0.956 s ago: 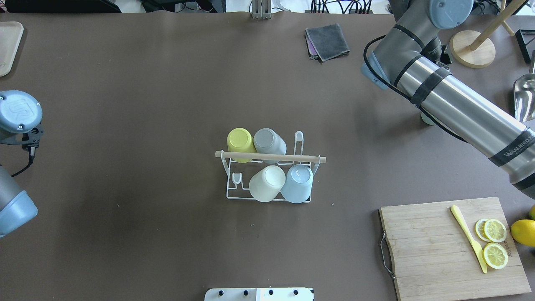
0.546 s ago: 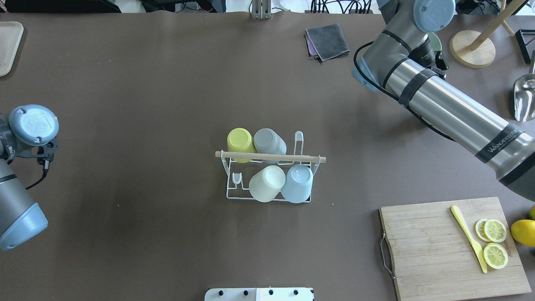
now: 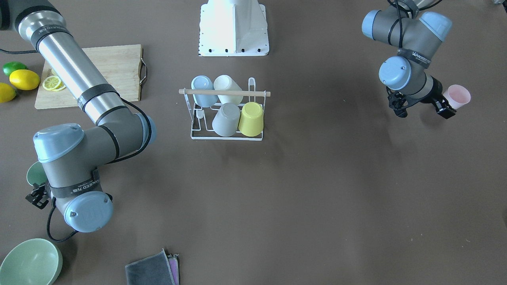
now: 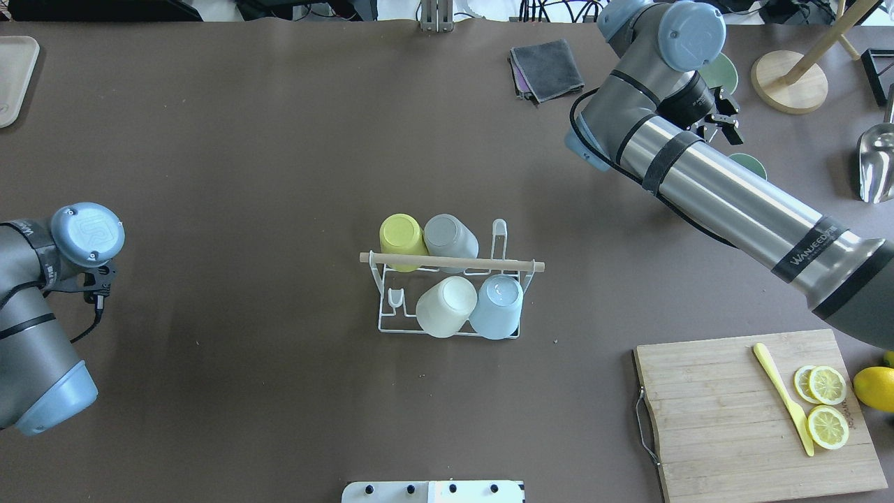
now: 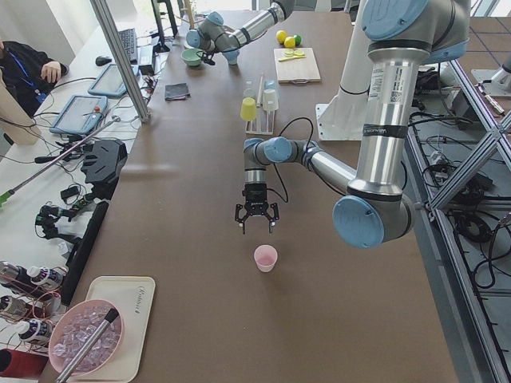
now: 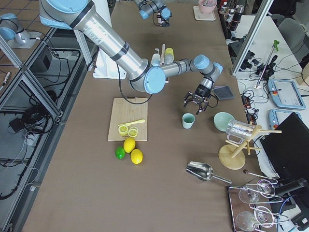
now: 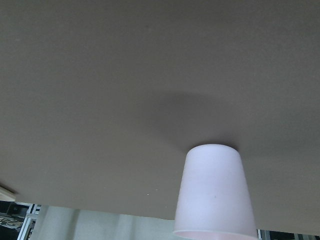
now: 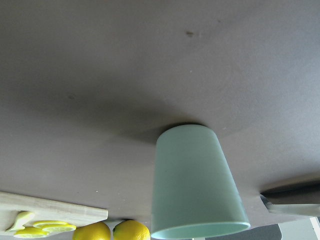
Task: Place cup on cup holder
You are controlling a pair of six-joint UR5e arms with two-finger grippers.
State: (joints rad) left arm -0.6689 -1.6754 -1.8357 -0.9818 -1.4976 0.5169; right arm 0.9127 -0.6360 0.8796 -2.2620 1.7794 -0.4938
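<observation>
The white wire cup holder (image 4: 452, 263) with a wooden rod handle stands mid-table, also in the front view (image 3: 223, 92). It bears a yellow, a grey, a cream and a light blue cup. A pink cup (image 3: 457, 96) stands upright on the table at my left end, also seen in the left wrist view (image 7: 215, 190). My left gripper (image 5: 255, 227) is open beside it, not touching. A green cup (image 4: 749, 164) stands upright far right, also seen in the right wrist view (image 8: 192, 182). My right gripper (image 4: 726, 119) is open just beyond it, empty.
A green bowl (image 3: 29, 261) and a grey cloth (image 4: 547, 68) lie near the right arm. A cutting board (image 4: 754, 412) holds lemon slices and a yellow knife. A wooden stand (image 4: 789, 80), a metal scoop (image 4: 876, 161) and a tray (image 4: 14, 77) sit at the edges.
The right arm has swung a little to the left, partly uncovering the green cup. The left arm has moved right, further into the overhead view.
</observation>
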